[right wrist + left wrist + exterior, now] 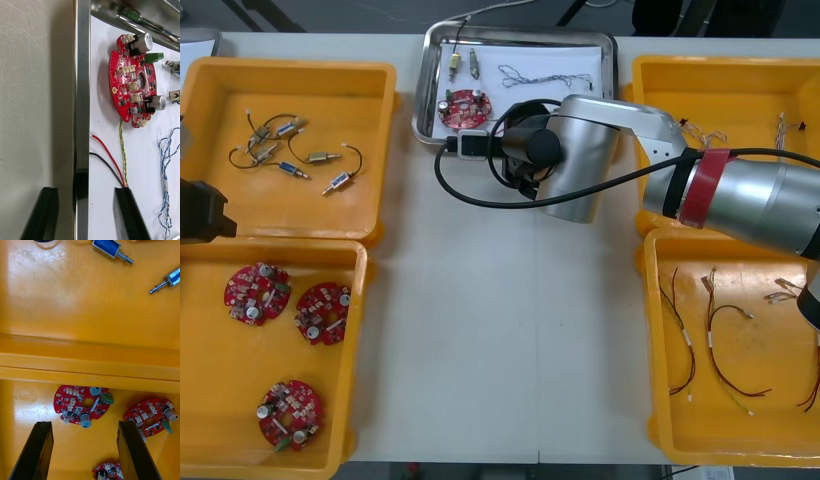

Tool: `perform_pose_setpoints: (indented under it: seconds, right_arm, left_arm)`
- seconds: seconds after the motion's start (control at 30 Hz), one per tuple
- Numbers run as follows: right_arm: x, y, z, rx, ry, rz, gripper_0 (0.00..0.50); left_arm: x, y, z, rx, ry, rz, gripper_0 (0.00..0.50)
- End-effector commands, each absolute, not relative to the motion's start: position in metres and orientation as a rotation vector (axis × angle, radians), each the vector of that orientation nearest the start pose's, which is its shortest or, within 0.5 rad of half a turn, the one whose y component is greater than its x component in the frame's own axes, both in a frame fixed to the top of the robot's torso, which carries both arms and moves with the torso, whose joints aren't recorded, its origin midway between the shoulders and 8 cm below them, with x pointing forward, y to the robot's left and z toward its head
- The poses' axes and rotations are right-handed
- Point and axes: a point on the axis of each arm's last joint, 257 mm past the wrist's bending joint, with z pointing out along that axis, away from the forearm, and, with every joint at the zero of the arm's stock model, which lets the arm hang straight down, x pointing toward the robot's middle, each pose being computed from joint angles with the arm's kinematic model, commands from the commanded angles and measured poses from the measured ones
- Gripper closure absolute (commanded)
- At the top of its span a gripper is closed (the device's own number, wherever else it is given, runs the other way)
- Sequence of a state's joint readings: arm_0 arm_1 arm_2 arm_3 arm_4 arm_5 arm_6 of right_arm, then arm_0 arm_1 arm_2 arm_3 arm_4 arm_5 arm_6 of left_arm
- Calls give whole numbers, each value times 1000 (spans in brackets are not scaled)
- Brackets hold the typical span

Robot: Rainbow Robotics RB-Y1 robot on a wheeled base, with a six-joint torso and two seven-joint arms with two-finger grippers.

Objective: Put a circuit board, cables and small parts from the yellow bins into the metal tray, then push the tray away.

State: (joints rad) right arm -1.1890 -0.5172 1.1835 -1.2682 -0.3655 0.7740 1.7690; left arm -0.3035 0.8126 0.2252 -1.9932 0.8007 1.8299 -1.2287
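The metal tray (430,80) stands at the far middle of the table, white inside. It holds a red circuit board (464,108) (133,80), small metal parts (453,65), a twisted blue and white cable (545,75) (165,165) and red, black, yellow and green wires (122,150). My right gripper (472,143) (85,189) is open and straddles the tray's near rim (81,112). One finger is over the table and the other is inside the tray beside the cable ends. My left gripper (200,210) (84,423) hangs open over the left bins, above a board (83,405).
The far left yellow bin (370,80) holds small metal parts with black cables. The near left bin (350,300) holds three circuit boards. Cables lie in the two right bins (660,80) (660,400). My right arm crosses above the right bins.
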Motion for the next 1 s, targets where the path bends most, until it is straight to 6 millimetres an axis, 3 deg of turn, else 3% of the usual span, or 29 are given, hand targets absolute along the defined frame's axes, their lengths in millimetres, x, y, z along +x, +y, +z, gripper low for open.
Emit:
perform_pose_setpoints:
  seconds: [0.03,0.43,0.67,1.0]
  right_arm:
    - [638,19,-134,-1633,1330,-680,0]
    - [606,26,-127,-1680,1387,-699,0]
    - [568,20,-128,-1676,1613,-585,0]
    - [510,-5,-126,-1500,1986,-396,0]
  left_arm:
    - [422,390,-144,-59,2628,51,0]
    - [422,390,-144,-59,2628,51,0]
    - [422,390,-144,-59,2628,51,0]
    - [422,390,-144,-59,2628,51,0]
